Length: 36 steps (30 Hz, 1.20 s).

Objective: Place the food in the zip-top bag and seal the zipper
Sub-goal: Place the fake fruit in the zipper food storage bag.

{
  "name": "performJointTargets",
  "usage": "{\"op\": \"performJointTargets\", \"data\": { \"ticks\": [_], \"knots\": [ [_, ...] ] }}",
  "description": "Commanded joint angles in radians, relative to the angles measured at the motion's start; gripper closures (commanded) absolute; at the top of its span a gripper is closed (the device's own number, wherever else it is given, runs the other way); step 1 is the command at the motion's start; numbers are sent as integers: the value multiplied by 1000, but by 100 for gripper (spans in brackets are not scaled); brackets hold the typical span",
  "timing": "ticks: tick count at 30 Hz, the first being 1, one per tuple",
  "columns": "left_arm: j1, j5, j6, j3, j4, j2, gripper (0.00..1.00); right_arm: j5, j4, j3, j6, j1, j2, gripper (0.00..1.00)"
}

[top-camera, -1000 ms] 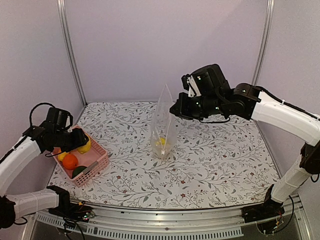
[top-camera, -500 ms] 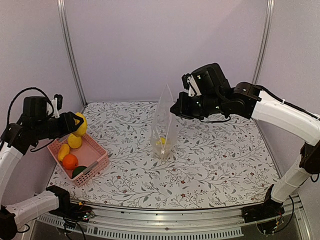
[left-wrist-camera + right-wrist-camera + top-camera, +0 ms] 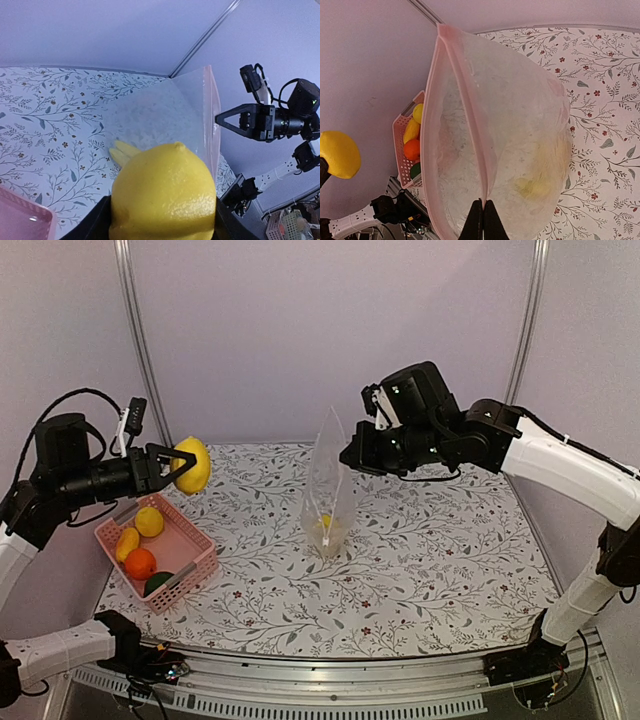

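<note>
My left gripper [image 3: 183, 467] is shut on a yellow lemon [image 3: 193, 464], held in the air above the table, left of the zip-top bag [image 3: 328, 485]. In the left wrist view the lemon [image 3: 162, 192] fills the space between the black fingers [image 3: 99, 222]. The clear bag stands upright with a yellow piece of food [image 3: 324, 524] at its bottom. My right gripper [image 3: 483, 212] is shut on the bag's mouth edge at the zipper [image 3: 470, 115], holding the mouth open. More food lies in the pink basket [image 3: 192, 562]: a banana [image 3: 127, 543], a lemon [image 3: 149, 521], an orange [image 3: 140, 563] and a green piece [image 3: 158, 583].
The basket sits at the table's left front corner. A flower-patterned cloth [image 3: 430, 560] covers the table. Metal frame posts [image 3: 140, 340] stand at the back corners, with plain walls behind.
My left gripper has lifted the lemon out of the basket and carried it up and to the right, toward the bag. The right arm and the bag have stayed put.
</note>
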Motion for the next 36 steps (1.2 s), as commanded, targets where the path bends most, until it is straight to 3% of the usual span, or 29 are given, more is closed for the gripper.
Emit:
{"op": "performJointTargets", "data": {
  "ticks": [1,13,19,24,28,36],
  "knots": [
    [-110,58,-23,22,152,29,50,16,-19,38,-12,-8,23,100],
    [-514,-58,7,165,388,339,50,17,-20,35,-8,-8,24,100],
    [-538,-48,-91,153,608,476,50,11,-18,32,-10,-8,19,100],
    [-542,-64,-107,156,662,550,51,8,-19,30,-14,-7,6,100],
    [-542,-89,-88,166,652,581,50,9,-19,30,-16,-8,-1,100],
    [-539,-238,-23,187,473,618,50,12,-20,27,-19,-8,-14,100]
  ]
}}
